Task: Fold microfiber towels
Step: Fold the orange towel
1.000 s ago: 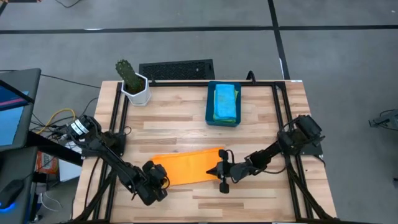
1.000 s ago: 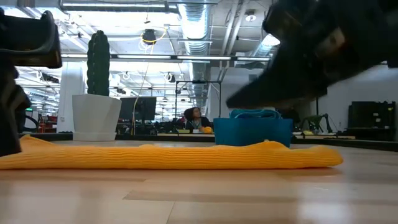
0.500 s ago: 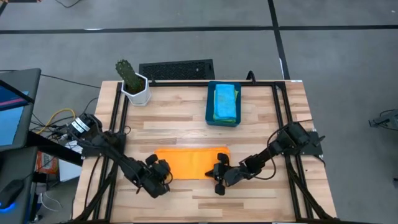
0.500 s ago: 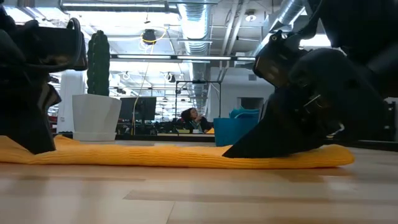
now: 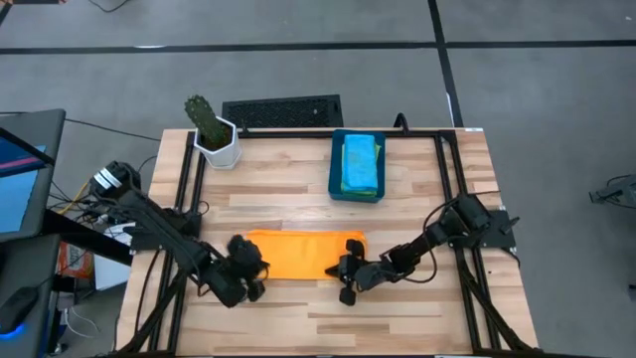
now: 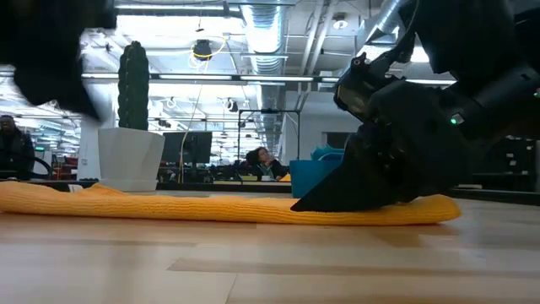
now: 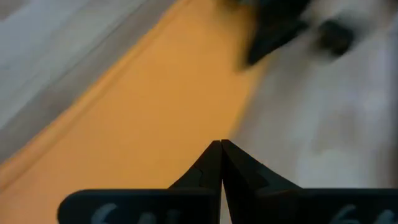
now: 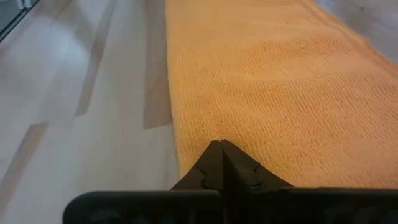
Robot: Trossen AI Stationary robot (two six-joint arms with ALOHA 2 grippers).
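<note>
An orange microfiber towel (image 5: 298,256), folded into a long band, lies flat on the table near its front edge; it also shows in the low view (image 6: 211,209). My left gripper (image 5: 246,270) is shut and hangs above the towel's left end, clear of it; in its wrist view (image 7: 221,144) the towel (image 7: 143,112) passes below, blurred. My right gripper (image 5: 345,275) is shut at the towel's right end. Folded light blue and green towels (image 5: 360,162) lie in the dark blue bin (image 5: 336,184). My right gripper rests its shut fingers (image 6: 337,198) on top of the towel's right end, by its near edge (image 8: 205,134). The fingers come slanting down from the table's right side and point along the band. The towel lies flat on the table under them.
The dark blue bin stands at the back, right of centre, and also shows in the low view (image 6: 316,177). A cactus in a white pot (image 5: 214,134) stands at the far left corner. Bare wood lies between the towel and the bin.
The towel, slanted a second ago with its left end nearer the front, now lies level and a little farther from the front edge. My left gripper has risen off the towel's left end. My right gripper has come down onto the towel's right end.
</note>
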